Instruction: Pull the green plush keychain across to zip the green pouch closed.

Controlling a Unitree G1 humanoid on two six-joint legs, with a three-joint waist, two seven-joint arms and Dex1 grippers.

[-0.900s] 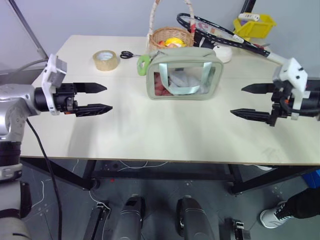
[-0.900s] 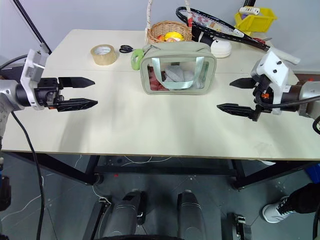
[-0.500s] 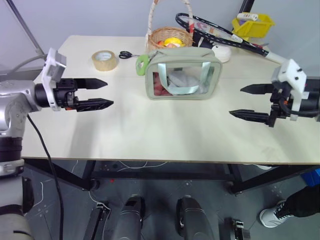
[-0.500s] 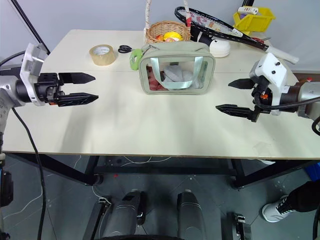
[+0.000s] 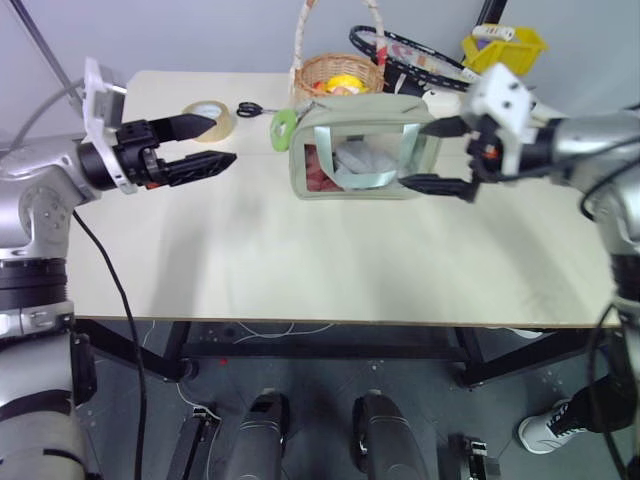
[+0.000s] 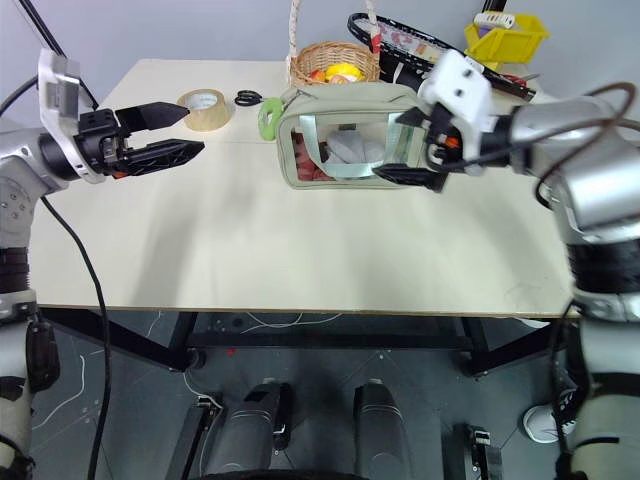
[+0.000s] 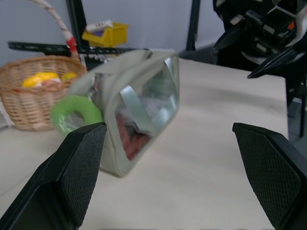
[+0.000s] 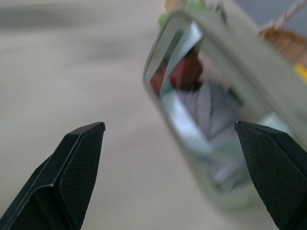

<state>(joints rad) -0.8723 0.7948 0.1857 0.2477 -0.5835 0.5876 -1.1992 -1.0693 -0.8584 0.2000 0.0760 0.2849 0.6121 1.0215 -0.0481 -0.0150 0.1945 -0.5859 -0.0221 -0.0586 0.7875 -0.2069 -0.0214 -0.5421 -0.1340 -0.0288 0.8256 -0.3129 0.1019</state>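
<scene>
**Both hands spread, plush ring waiting at the pouch's left end**

The green pouch [image 5: 368, 147] stands upright on the pale worktop [image 5: 300, 260], in the upper middle of the head view, with its clear window facing the camera and its long axis running left to right across the frame. The green plush keychain [image 5: 285, 128] hangs at the pouch's upper left corner, so the zipper along the top looks to need a pull from left to right.

The left hand [image 5: 215, 142] sits in the upper left of the frame, fingers spread and holding nothing, pointing toward the keychain with bare worktop between them. It looks like the nearer hand for taking the ring. The right hand [image 5: 430, 155], also spread and empty, is at the pouch's right end, its fingers one above the other by the window's right edge; whether they touch the pouch I cannot tell. It seems placed to steady that end.

Behind the pouch, toward the top of the frame, are a wicker basket [image 5: 343, 72], a roll of tape [image 5: 212, 118], scissors [image 5: 254, 109], a racket [image 5: 415, 57] and a yellow bin [image 5: 503, 45], against a grey wall.
</scene>
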